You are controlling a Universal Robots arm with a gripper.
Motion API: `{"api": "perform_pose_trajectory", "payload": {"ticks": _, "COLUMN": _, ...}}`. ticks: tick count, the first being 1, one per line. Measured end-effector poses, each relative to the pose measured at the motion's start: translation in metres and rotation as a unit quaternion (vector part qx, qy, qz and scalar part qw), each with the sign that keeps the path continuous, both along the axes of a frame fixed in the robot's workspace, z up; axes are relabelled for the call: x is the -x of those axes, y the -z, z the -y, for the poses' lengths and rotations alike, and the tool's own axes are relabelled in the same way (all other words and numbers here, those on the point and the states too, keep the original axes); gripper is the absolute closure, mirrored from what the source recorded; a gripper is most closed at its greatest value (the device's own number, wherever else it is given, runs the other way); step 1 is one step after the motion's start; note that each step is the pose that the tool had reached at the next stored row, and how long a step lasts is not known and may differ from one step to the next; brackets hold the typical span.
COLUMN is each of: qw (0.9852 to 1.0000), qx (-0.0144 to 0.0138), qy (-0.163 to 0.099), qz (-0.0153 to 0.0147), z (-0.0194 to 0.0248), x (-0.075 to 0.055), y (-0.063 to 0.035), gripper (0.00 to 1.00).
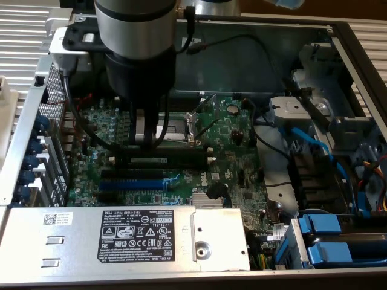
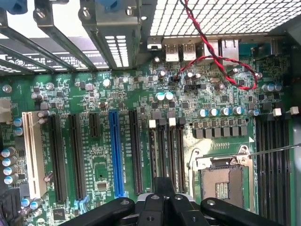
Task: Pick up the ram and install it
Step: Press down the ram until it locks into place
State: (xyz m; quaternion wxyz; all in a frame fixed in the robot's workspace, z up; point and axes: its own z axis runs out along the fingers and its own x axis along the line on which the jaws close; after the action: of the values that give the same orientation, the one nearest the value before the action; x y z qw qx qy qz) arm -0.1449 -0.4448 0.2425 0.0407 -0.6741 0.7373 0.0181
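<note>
The end effector (image 2: 162, 200), a black multi-link gripper on the grey cylindrical arm (image 1: 136, 36), is seen lowered over the green motherboard (image 1: 224, 163) inside the open grey metal computer case (image 1: 338, 36). Its black fingers (image 2: 163, 186) are drawn fully together in the wrist view, closed with no gap between the tips. In that view no green stick can be made out between them, and nothing is gripped; the fingertips sit just above the board, near the ends of the short black slots with white clips (image 2: 164, 146). In the exterior view the end effector is placed directly above the long black memory slots (image 1: 166, 162), and a thin dark strip with a greenish edge, possibly the ram (image 1: 151, 161), appears to lie along one of these slots right beneath the fingers, though the view is too poor for certainty. Just beside these slots, toward the exterior view's back, the silver processor socket frame (image 1: 181, 124) is found with its thin metal lever raised. A bright blue expansion slot (image 2: 116, 153) is seen running between black slots in the wrist view, and a white slot (image 2: 32, 153) lies farther out. A twisted red and black wire pair (image 2: 221, 61) is draped over the rear port block. A grey metal power supply box with a white label (image 1: 133, 232) is set along the near edge of the case in the exterior view.
</note>
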Motion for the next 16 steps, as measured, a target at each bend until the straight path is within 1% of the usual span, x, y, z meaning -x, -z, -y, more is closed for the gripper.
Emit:
{"api": "perform_pose_trajectory", "payload": {"ticks": 4, "qw": 1.0, "qx": -0.0013, "qy": 0.001, "qz": -0.0001, "z": 0.0006, "x": 0.0053, "y": 0.0, "gripper": 0.89}}
{"api": "perform_pose_trajectory", "payload": {"ticks": 10, "qw": 1.0, "qx": -0.0025, "qy": 0.001, "qz": -0.0002, "z": 0.0022, "x": 0.0078, "y": 0.0004, "gripper": 0.89}}
{"api": "perform_pose_trajectory", "payload": {"ticks": 16, "qw": 1.0, "qx": -0.0063, "qy": 0.001, "qz": -0.0002, "z": 0.0033, "x": 0.009, "y": 0.0019, "gripper": 0.89}}
